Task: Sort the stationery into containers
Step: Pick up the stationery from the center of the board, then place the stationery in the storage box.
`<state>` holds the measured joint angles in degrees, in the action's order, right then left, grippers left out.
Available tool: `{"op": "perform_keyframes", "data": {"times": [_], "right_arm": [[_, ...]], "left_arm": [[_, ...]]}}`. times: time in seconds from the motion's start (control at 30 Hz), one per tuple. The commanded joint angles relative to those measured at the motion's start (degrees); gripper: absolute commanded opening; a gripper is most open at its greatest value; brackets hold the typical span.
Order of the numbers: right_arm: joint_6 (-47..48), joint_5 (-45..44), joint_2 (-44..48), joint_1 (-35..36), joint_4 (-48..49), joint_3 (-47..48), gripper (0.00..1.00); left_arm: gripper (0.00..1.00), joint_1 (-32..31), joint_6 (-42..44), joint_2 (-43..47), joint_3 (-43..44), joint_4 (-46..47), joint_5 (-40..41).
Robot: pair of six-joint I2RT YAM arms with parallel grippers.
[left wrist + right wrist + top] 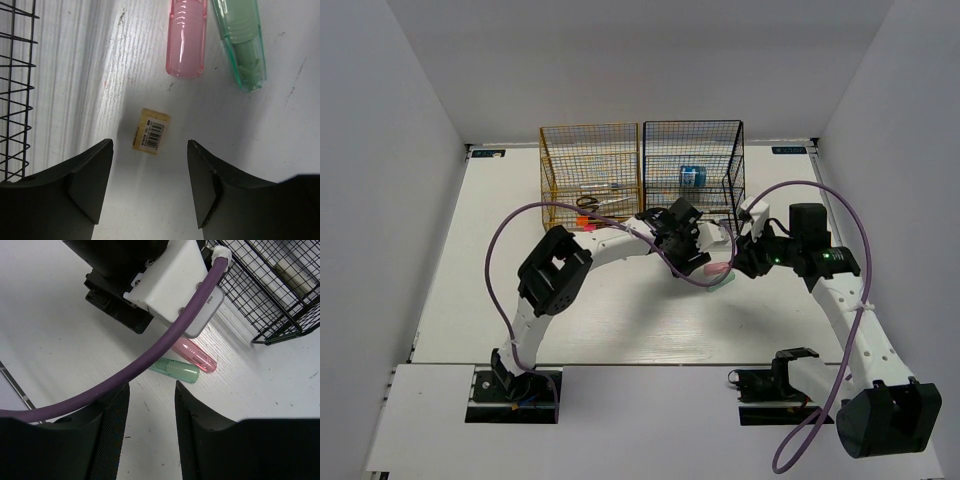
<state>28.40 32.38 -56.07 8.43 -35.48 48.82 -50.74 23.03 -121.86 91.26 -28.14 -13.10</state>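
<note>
A beige cube (151, 131) with a barcode label lies on the table just ahead of my open, empty left gripper (150, 185). Beyond it lie a pink oblong piece (186, 37) and a mint oblong piece (242, 45), side by side. My right gripper (151, 410) is open and empty, close to the mint piece (177, 371) and the pink piece (197, 355). From above, both grippers (682, 240) (745, 262) flank the pink piece (717, 270) in front of the black rack (692, 160). A blue roll (692, 177) sits in the black rack, and scissors (588, 202) lie in the yellow rack (590, 165).
The left arm's white wrist housing (170, 285) and its purple cable (150, 360) cross close in front of my right gripper. The black rack's mesh (15, 90) stands beyond the left fingers' path, and its corner (270, 295) is near the right gripper.
</note>
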Motion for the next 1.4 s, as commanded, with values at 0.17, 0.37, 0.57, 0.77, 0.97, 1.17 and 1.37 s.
{"op": "perform_keyframes", "data": {"times": [0.17, 0.37, 0.57, 0.77, 0.97, 1.17, 1.37], "right_arm": [[-0.9, 3.8, 1.1, -1.0, 1.9, -1.1, 0.45], [-0.8, 4.9, 1.5, -1.7, 1.5, -1.3, 0.45], [-0.8, 5.3, 1.9, -2.5, 1.5, -1.4, 0.45], [-1.1, 2.1, 1.9, -3.2, 2.3, -1.7, 0.42], [-0.6, 0.9, 2.9, -3.4, 2.4, -1.7, 0.00], [-0.1, 1.3, 3.3, -3.4, 2.3, -2.1, 0.48], [0.2, 2.7, 3.0, -3.4, 2.7, -2.8, 0.48]], "left_arm": [[0.71, -0.2, 1.3, -1.7, 1.6, 2.0, 3.7], [0.68, -0.7, 0.8, -2.6, -0.3, 3.6, 5.4], [0.15, -1.3, -0.6, -1.5, -2.0, 3.7, 5.4], [0.00, -1.7, -5.0, 7.5, -4.4, 3.6, 4.4], [0.00, -0.1, -9.6, 16.2, -1.0, 2.3, 1.9], [0.00, 4.5, -12.7, 18.2, 5.3, 4.0, 3.9], [0.00, 8.7, -13.6, 16.1, 6.8, 18.0, 7.7]]}}
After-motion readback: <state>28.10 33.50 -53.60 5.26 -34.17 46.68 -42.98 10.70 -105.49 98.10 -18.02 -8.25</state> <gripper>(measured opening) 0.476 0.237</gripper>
